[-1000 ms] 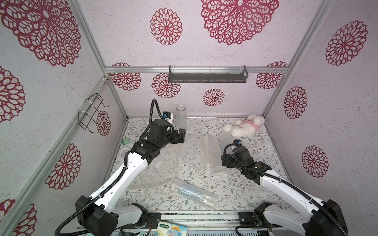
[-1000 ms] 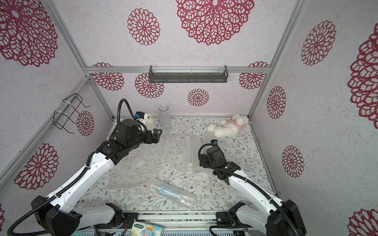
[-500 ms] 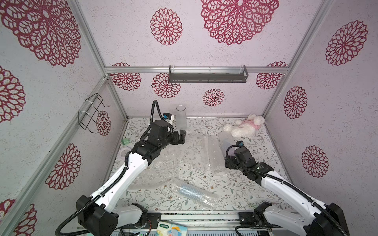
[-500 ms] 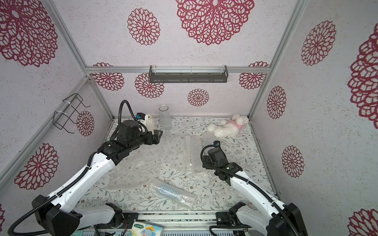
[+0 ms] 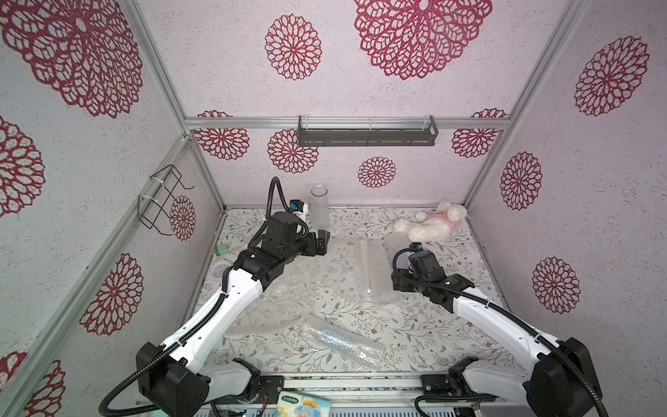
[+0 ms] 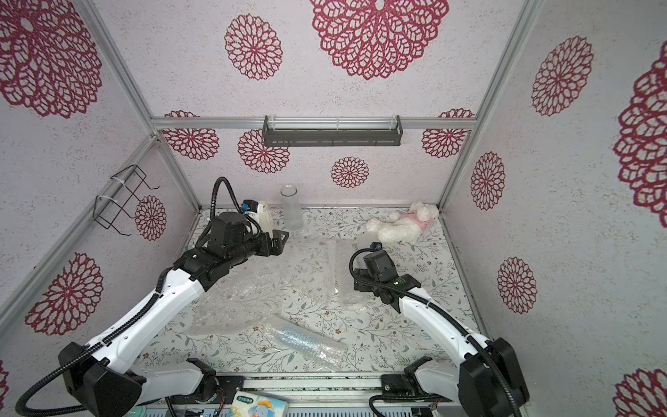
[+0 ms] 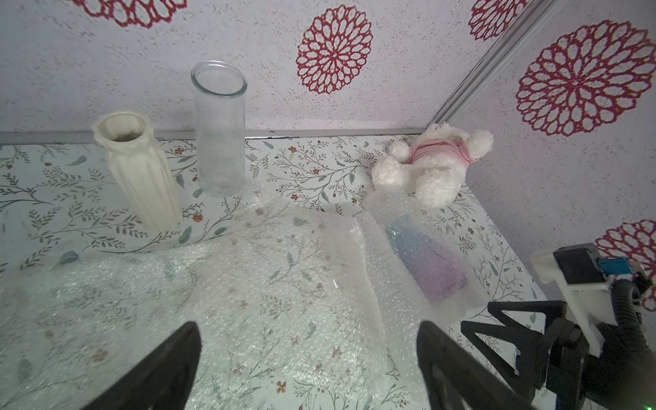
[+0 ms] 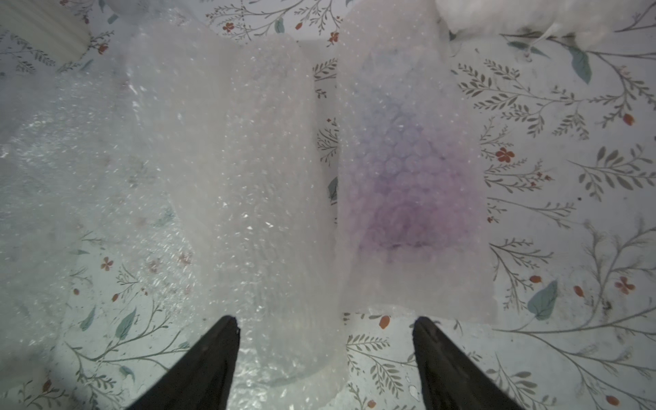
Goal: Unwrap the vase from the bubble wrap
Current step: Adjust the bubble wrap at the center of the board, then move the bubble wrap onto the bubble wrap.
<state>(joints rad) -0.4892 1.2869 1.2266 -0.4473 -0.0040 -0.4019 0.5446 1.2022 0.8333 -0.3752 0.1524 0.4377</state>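
Bubble wrap (image 8: 411, 284) blurs the purple vase (image 8: 401, 188) inside.

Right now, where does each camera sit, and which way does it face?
Both top views: high above the robot's base, looking down over the table; left arm and right arm show.
Left wrist: behind the open left gripper, facing the back wall, white vase and glass vase.
Right wrist: behind the open right gripper, looking at the purple wrapped vase.
Wrist views share that vase.
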